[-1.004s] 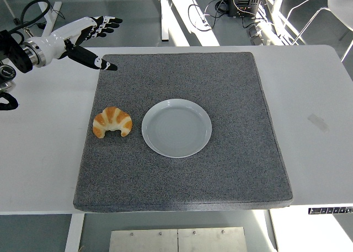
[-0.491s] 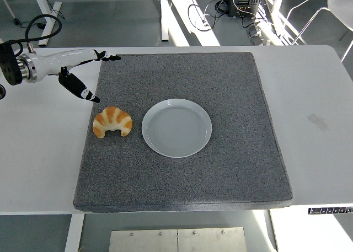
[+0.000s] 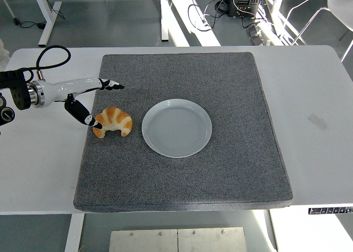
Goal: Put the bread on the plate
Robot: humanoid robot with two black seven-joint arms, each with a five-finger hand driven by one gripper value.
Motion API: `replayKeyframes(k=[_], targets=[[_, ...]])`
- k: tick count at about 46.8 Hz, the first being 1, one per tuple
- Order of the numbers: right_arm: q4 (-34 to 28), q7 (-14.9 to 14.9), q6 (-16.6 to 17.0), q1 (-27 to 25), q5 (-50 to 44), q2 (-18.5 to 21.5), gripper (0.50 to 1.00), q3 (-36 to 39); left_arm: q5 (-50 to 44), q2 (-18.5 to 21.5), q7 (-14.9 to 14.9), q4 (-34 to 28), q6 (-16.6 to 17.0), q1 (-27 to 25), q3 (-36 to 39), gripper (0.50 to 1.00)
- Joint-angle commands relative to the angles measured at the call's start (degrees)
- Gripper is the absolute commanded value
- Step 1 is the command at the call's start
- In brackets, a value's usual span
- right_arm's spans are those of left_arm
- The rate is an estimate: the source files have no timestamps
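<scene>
We see our left hand (image 3: 91,100) at the grey mat's (image 3: 220,169) left edge, fingers spread and holding nothing, thumb tip at the croissant (image 3: 113,121) just below and right of it. Further right lies the empty plate (image 3: 176,127). The mat covers a white table (image 3: 314,108); beyond are floor cables (image 3: 212,12).

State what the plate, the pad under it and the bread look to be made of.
Plate: smooth pale grey-blue, with a faint sheen; likely glazed ceramic or plastic.
Pad: speckled dark grey, matte and grainy; probably felt or foam.
Bread: a glossy golden croissant with pale ridges; real or replica is unclear.
</scene>
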Motion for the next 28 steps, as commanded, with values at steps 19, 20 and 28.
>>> replayKeyframes(k=[19, 20, 28], targets=[[0.1, 0.0, 0.0, 0.0, 0.0, 0.0, 1.0, 0.0, 4.9, -2.4, -0.1, 0.4, 4.8, 2.7, 0.0, 0.974], [0.0, 0.0, 0.0, 0.0, 0.0, 0.0, 1.0, 0.0, 4.9, -2.5, 0.0, 0.5, 4.8, 2.7, -0.1, 0.974], [0.1, 0.0, 0.0, 0.0, 0.0, 0.0, 1.0, 0.0, 5.2, -3.3, 0.0, 0.6, 5.9, 2.9, 0.0, 0.966]])
